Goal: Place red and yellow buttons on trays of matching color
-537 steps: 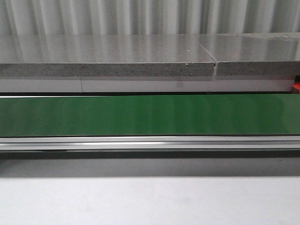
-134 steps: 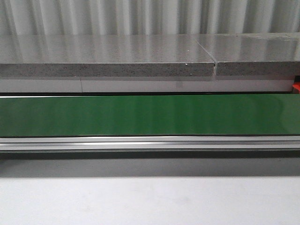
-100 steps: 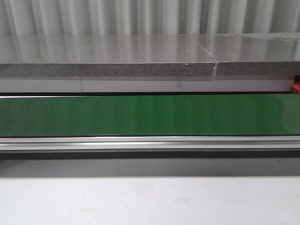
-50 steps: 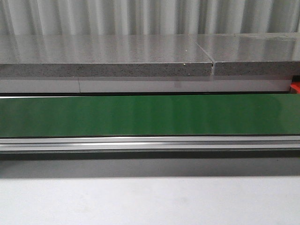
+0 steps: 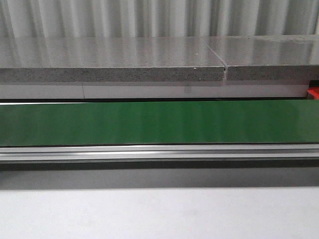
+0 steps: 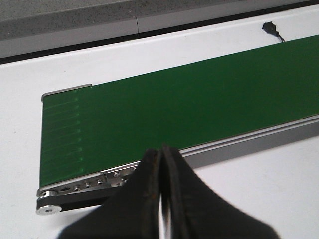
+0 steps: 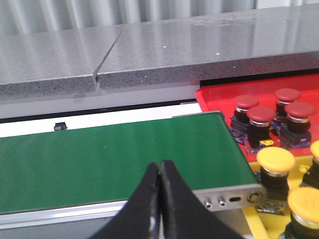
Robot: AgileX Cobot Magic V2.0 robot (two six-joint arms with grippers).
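In the right wrist view several red buttons [image 7: 261, 115] stand on a red tray [image 7: 219, 93] past the belt's end. Yellow buttons [image 7: 275, 160] stand on a yellow tray [image 7: 255, 223] beside it. My right gripper [image 7: 159, 165] is shut and empty over the belt's near rail. My left gripper [image 6: 160, 152] is shut and empty at the near rail by the belt's other end. The front view shows only a corner of the red tray [image 5: 314, 92]; no button lies on the belt there.
A green conveyor belt [image 5: 159, 122] with aluminium rails [image 5: 159, 152] runs across the white table [image 5: 159, 214]. A grey stone ledge [image 5: 109, 74] and corrugated wall stand behind it. A small black sensor [image 6: 269, 27] sits on the table beyond the belt.
The front view has shifted slightly, so the ledge seam sits a bit further left and more of the red tray shows. The belt stays bare.
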